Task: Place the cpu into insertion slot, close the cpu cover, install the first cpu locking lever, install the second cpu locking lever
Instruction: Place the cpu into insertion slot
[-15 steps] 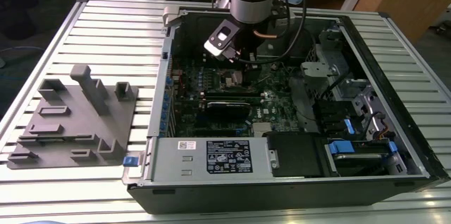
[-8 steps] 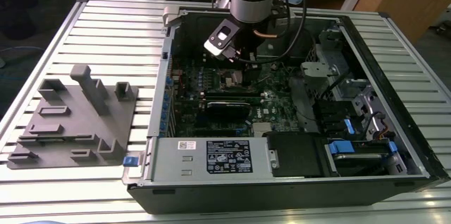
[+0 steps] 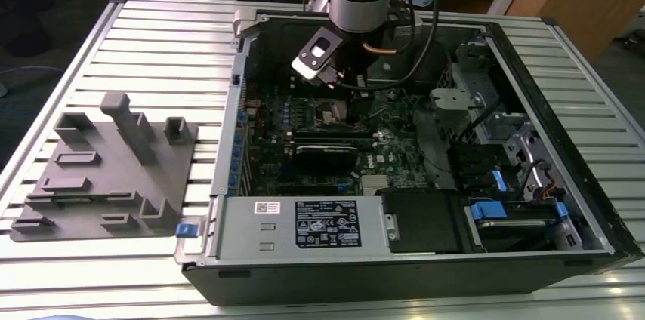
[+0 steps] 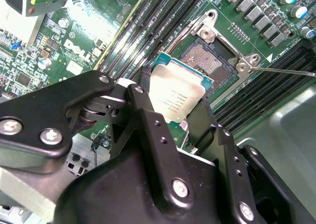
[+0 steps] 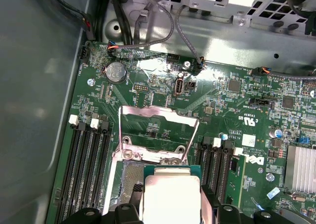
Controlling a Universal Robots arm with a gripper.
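Observation:
My gripper [image 4: 173, 116] is shut on the cpu [image 4: 176, 96], a flat square chip with a silver-grey top, held by two opposite edges between black fingers [image 4: 146, 116]. It hangs just above the insertion slot [image 4: 211, 62], whose dark pin field shows beyond the chip's edge. In the first wrist view the cpu [image 5: 170, 197] covers most of the insertion slot [image 5: 129, 183], and the cpu cover [image 5: 159, 113] stands swung up and open behind it. A thin locking lever [image 4: 289, 71] sticks out beside the socket. In the exterior view the gripper [image 3: 337, 92] reaches down into the computer case.
The green circuit board [image 5: 232, 105] carries black memory slots [image 5: 88, 159] on both sides of the socket, a coin battery [image 5: 115, 71] and a finned heat sink [image 5: 301, 168]. Case walls [image 3: 564, 109] ring the board. A grey fixture block [image 3: 101, 169] lies on the slatted table at the exterior view's left.

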